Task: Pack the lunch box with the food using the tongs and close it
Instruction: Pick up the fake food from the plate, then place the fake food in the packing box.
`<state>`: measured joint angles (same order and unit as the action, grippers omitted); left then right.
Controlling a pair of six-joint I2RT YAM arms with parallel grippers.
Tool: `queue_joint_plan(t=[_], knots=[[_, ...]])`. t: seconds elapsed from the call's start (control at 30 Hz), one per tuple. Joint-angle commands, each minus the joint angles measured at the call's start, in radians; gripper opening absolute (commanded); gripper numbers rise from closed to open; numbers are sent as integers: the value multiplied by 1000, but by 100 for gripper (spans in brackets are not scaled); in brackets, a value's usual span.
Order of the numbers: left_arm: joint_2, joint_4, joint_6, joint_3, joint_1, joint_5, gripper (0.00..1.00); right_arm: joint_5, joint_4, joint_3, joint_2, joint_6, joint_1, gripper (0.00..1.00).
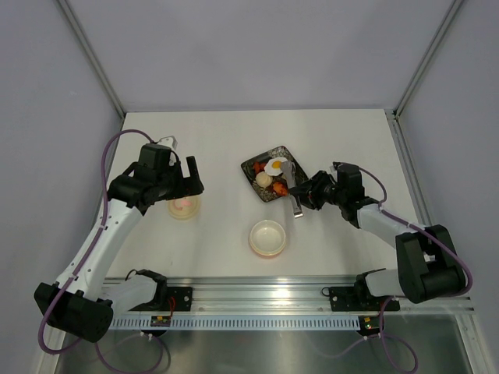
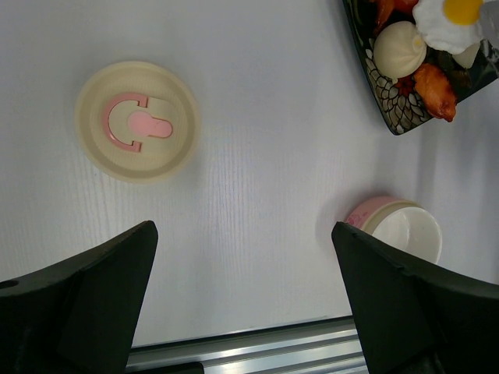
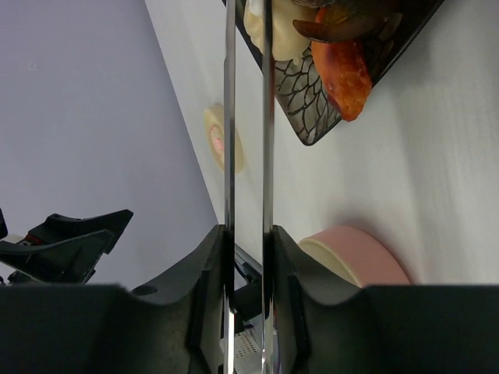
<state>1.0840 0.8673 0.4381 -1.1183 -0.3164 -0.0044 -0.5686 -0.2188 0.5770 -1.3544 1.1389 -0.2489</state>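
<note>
Pinching tongs (image 3: 248, 117) w/ R gripper (image 3: 248, 257), tips at food (image 3: 343, 70), frame top, prob. to grab; w/ L gripper (image 2: 242, 257) spread above lid (image 2: 137, 121).

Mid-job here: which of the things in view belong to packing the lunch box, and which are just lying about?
Job: lunch box tub, its lid, tongs in the right gripper, toy fried egg, bun, orange piece.
Lying about: black patterned tray under the food, aluminium rail.
</note>
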Motion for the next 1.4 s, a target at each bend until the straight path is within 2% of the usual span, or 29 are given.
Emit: queue_joint_plan(t=[0.0,0.07,0.1,0.23,0.83,0.93,1.13,1.37], knots=[[-12,-27,1,5,-4,9,99,-22,-51,15,15,6,-4,31],[-10,-27,-1,5,-6,9,99,-19,-31,21,28,-4,-4,25],[-9,-28,1,3,-4,7,99,-19,-25,26,34,-5,-4,17],[-9,-30,2,3,-6,9,99,-10,15,41,70,-19,-3,0],[10,-27,-7,-24,-6,9,99,-23,213,142,247,-108,-4,0],[7,-18,-13,-35,-6,-18,99,-53,291,135,303,-143,-4,0],[2,-16,-16,-46,-6,-28,99,-106,557,132,487,-254,-4,0],[17,-17,-21,-61,-4,-49,99,-169,800,92,678,-277,-7,0]])
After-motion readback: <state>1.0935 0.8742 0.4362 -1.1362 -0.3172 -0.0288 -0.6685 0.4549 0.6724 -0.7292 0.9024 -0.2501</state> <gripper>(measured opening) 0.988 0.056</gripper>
